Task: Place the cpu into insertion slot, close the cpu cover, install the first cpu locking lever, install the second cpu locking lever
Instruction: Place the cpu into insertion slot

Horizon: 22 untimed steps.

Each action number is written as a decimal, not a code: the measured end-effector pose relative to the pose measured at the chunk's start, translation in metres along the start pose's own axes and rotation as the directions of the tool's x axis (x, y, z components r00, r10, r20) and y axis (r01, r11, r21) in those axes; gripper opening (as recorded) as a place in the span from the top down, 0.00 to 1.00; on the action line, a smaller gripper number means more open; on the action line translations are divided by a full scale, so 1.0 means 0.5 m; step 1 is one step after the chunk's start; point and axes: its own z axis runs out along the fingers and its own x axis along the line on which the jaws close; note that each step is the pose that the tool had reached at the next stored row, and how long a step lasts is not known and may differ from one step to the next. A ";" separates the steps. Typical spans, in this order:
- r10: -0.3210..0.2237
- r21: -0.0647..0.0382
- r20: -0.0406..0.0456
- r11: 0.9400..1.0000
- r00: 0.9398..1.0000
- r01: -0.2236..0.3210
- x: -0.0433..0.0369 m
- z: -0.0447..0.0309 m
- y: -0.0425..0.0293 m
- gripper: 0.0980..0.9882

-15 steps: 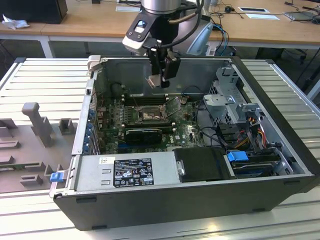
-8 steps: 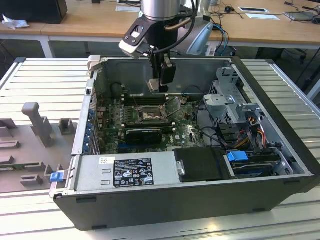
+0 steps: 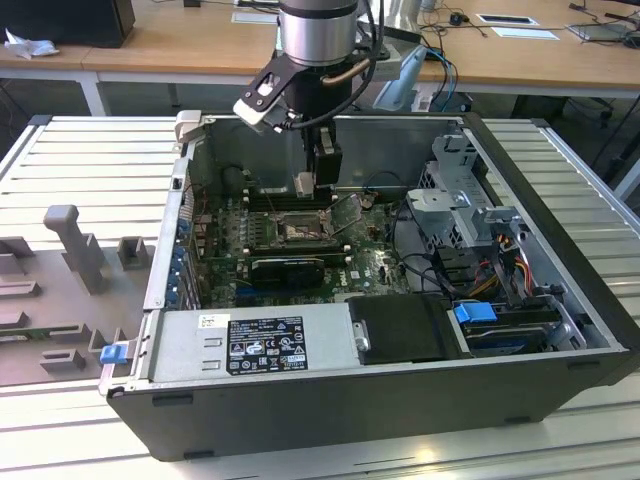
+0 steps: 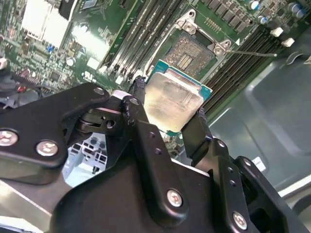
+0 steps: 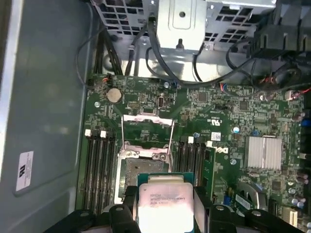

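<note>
In the second wrist view the gripper [image 4: 169, 104] is clamped on the cpu [image 4: 172, 97]. Its two black fingers [image 4: 138, 114] press against opposite edges of the chip, set only as far apart as the chip is wide. The silvery-grey lid faces the camera, with a green rim around it. Beyond it lies the insertion slot [image 4: 194, 48], uncovered, with its dark contact field in plain sight. The chip hangs above and short of it, not seated. A thin locking lever [image 4: 252, 53] juts out past one corner of the socket, swung free.

The first wrist view adds the cpu cover [image 5: 147, 118]. It stands raised on its hinge at the socket's far edge, and green board shows through its square cut-out. Here the chip overlaps the socket's near edge. Black memory slots [image 5: 99, 170] flank the socket on both sides, a coin cell [image 5: 113, 94] sits beyond the cover, and a finned heatsink [image 5: 262, 153] lies off to one side.

The exterior view shows the setting. An open computer case [image 3: 560, 300] lies on a slatted table [image 3: 90, 160], and the arm reaches down into it from above. The chip is held above the motherboard, over the far side of the socket. The power supply [image 3: 270, 345] runs along the case's near wall, and a drive cage [image 3: 455, 195] stands at the exterior view's right.
</note>
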 end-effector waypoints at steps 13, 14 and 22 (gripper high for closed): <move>0.017 0.000 0.002 1.000 1.000 -0.017 0.028 0.069 -0.019 0.50; 0.017 0.000 0.002 1.000 1.000 -0.017 0.031 0.074 -0.020 0.50; 0.025 0.000 0.002 1.000 1.000 -0.025 0.038 0.134 -0.030 0.50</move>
